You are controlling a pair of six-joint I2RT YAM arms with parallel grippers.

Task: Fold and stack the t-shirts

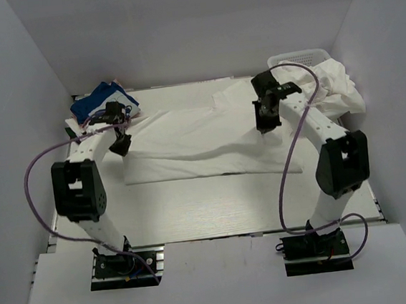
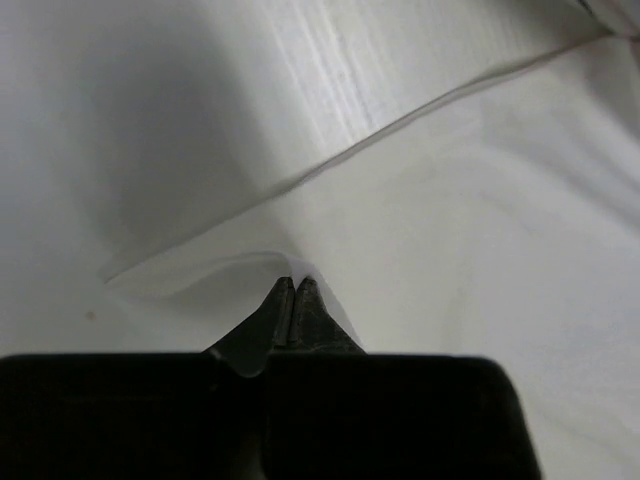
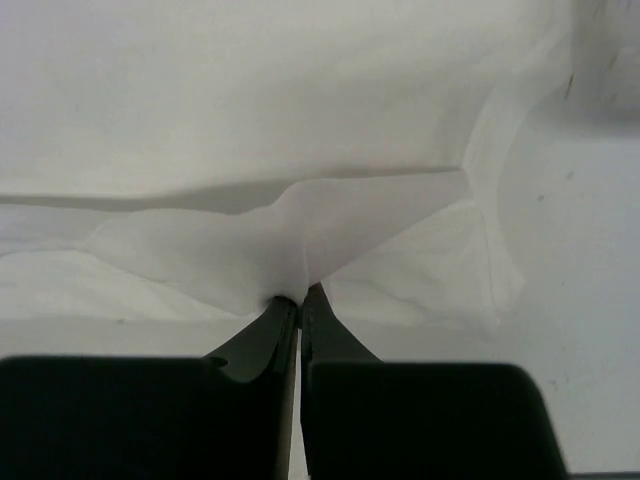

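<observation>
A white t-shirt [image 1: 202, 141] lies spread across the middle of the table, its far part lifted into a fold between both arms. My left gripper [image 1: 119, 144] is shut on the shirt's left edge; in the left wrist view the jaws [image 2: 293, 283] pinch a raised ridge of white t-shirt cloth [image 2: 470, 240]. My right gripper [image 1: 267, 123] is shut on the shirt's right side, and the white cloth [image 3: 300, 240] peaks up into its closed tips [image 3: 300, 292]. A folded blue t-shirt [image 1: 101, 102] sits at the far left corner. More white t-shirts [image 1: 337, 89] are heaped at the far right.
A white mesh basket [image 1: 302, 59] stands at the far right under the heap of white cloth. White walls enclose the table on the left, the back and the right. Purple cables loop off both arms.
</observation>
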